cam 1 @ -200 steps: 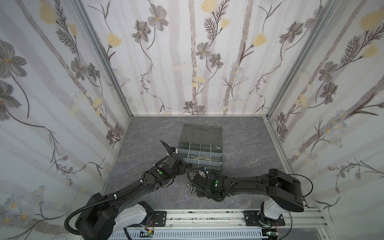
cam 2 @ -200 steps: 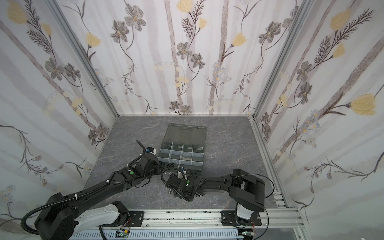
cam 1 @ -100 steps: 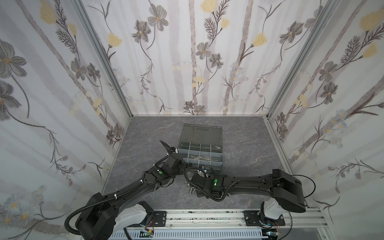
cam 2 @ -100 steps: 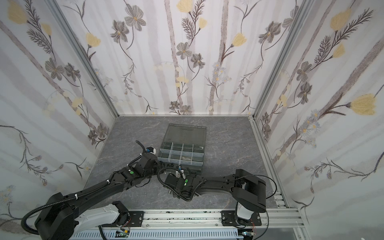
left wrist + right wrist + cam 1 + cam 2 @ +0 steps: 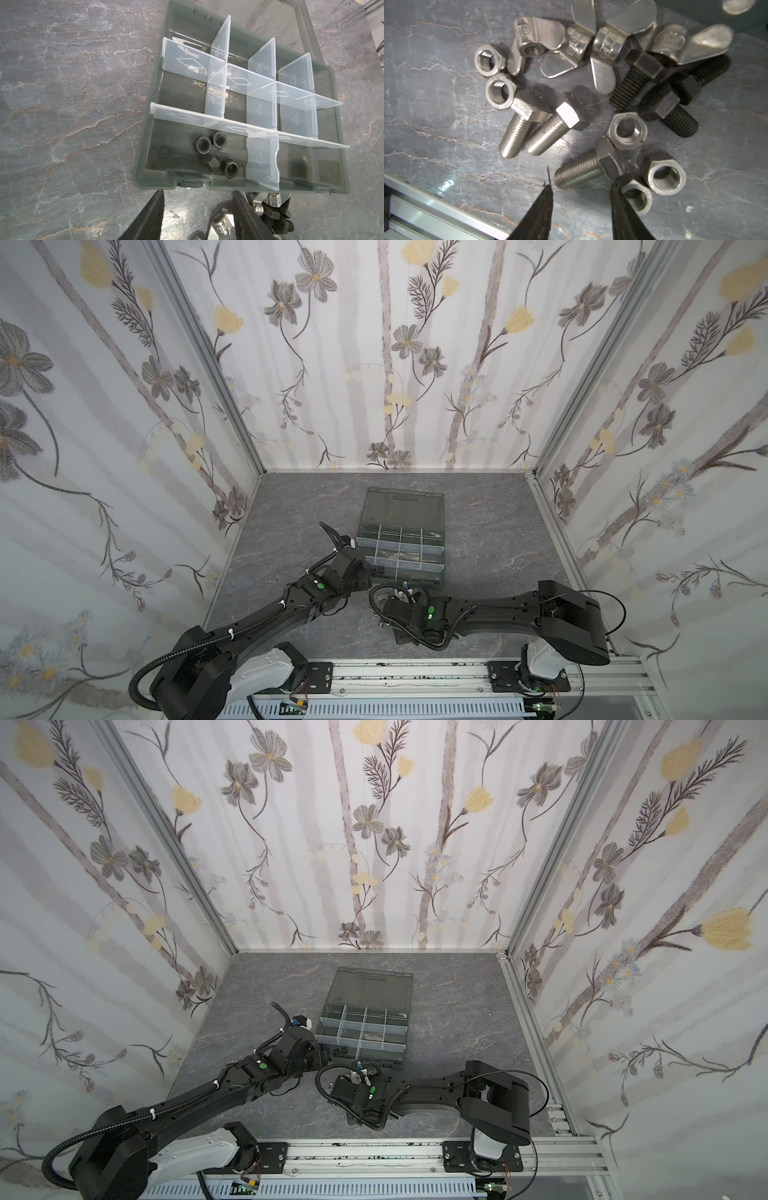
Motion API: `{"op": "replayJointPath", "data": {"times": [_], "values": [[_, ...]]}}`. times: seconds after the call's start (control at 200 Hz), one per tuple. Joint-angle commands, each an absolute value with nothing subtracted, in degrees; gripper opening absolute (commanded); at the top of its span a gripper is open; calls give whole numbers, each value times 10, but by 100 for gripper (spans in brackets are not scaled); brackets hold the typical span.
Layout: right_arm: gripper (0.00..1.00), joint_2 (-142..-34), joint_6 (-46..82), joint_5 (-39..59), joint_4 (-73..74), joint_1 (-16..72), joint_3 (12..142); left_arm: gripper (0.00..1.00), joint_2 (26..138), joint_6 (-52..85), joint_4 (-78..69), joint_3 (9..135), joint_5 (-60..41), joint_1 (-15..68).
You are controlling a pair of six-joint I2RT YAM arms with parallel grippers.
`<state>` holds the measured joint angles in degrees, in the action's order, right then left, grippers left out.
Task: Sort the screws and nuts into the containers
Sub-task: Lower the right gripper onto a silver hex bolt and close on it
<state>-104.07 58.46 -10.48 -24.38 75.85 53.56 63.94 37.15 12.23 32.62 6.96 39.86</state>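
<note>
Here is the case (image 5: 432, 576) in the middle of the table (image 5: 291, 510), its lid (image 5: 403, 506) flung flat toward the back wall and its dividers (image 5: 259, 104) standing. The left gripper (image 5: 198, 192) hangs just off the case's near wall with its jaws apart and nothing pinched at the tips. Four black nuts (image 5: 203, 145) lie in the near corner compartment (image 5: 164, 166) right ahead of it. The right gripper (image 5: 582, 182) is low over the loose pile just in front of the case. Its jaws are parted, flanking a silver screw (image 5: 577, 172), one tip by the threaded end and one by the head; whether they touch it is hard to tell. Two more silver screws (image 5: 517, 131) lie side by side. Three black screws (image 5: 631, 85) are tangled under the wing nuts (image 5: 533, 45), and hex nuts (image 5: 626, 128) are scattered around.
</note>
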Motion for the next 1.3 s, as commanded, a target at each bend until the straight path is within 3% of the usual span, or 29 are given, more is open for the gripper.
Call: {"op": "replayJointPath", "data": {"times": [0.0,0.874,1.079,1.294], "values": [[46,-1043,599,-110,-222,755,534,55,630,381,112,321,74,397],[46,-1045,616,-140,-243,735,521,56,621,392,112,314,69,398],[43,-1037,615,-142,-246,734,512,56,621,393,112,313,70,398],[32,-1042,606,-132,-230,734,510,56,621,396,112,313,73,397]]}}
